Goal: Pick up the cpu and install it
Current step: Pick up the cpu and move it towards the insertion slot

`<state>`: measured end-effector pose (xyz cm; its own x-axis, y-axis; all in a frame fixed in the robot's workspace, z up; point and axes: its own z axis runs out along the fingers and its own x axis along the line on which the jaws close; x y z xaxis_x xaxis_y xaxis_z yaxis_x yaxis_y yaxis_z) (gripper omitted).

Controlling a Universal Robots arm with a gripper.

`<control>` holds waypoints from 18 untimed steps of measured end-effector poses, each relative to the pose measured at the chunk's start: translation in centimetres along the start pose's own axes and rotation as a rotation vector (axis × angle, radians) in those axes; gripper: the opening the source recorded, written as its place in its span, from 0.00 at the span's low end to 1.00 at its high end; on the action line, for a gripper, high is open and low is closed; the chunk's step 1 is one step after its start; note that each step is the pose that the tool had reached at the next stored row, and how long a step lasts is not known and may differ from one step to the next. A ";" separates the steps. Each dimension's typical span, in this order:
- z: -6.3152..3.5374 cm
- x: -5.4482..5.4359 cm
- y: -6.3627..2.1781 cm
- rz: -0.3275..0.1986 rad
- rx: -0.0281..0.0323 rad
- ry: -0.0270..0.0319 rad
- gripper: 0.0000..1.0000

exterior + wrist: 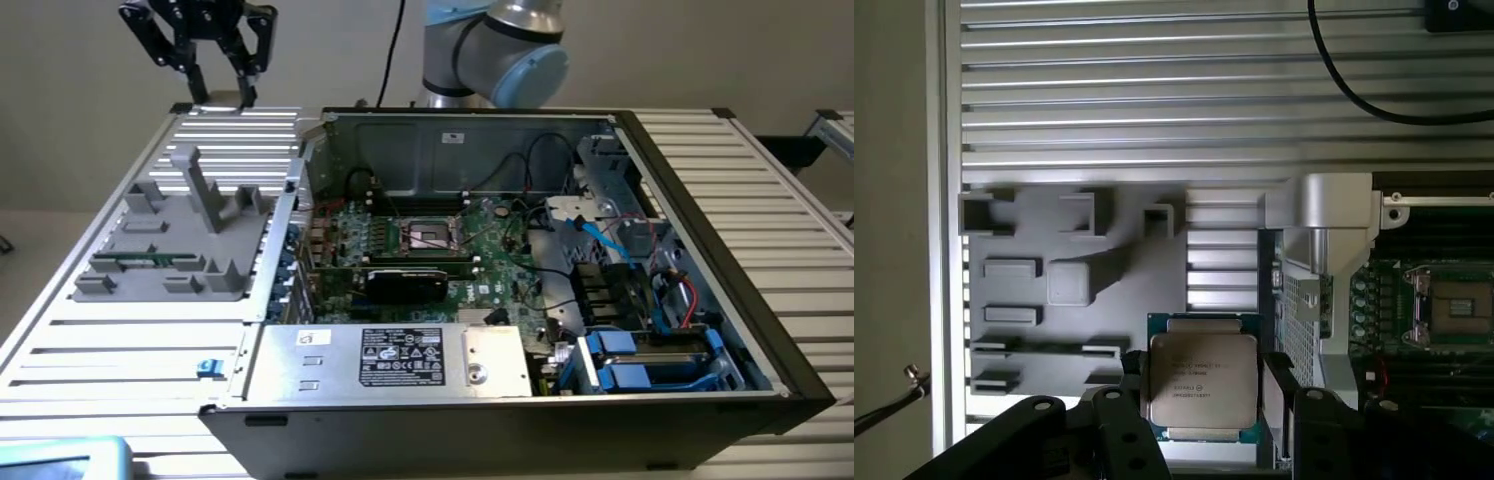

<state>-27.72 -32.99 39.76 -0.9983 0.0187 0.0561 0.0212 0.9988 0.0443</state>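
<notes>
- Right up close: the gripper (1204, 362) is clamped on the cpu (1201, 392), a finger on each side, holding it clear of the surface.
- Below, the grey holder tray (1129, 300) sits on the ribbed metal table (1154, 100).
- Beside it, the open computer case (467, 135) (socket (434, 236) mid-board).
- Farthest back, a plain pale wall (67, 60).

The cpu (1201, 385) is glossy metal, the tray (1069, 335) matt plastic.

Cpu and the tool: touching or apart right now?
Touching. The wrist view shows the cpu gripped between the tool's fingers, which press against its two opposite edges.
</notes>
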 end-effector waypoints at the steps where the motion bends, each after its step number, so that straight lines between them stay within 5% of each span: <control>1: -0.04 -0.4 0.01 0.000 0.0000 0.0001 0.54; 18: -0.55 -8.2 0.18 0.000 -0.0001 0.0000 0.54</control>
<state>-19.50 -32.99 39.86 -0.9983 0.0187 0.0560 0.0212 0.9988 0.0444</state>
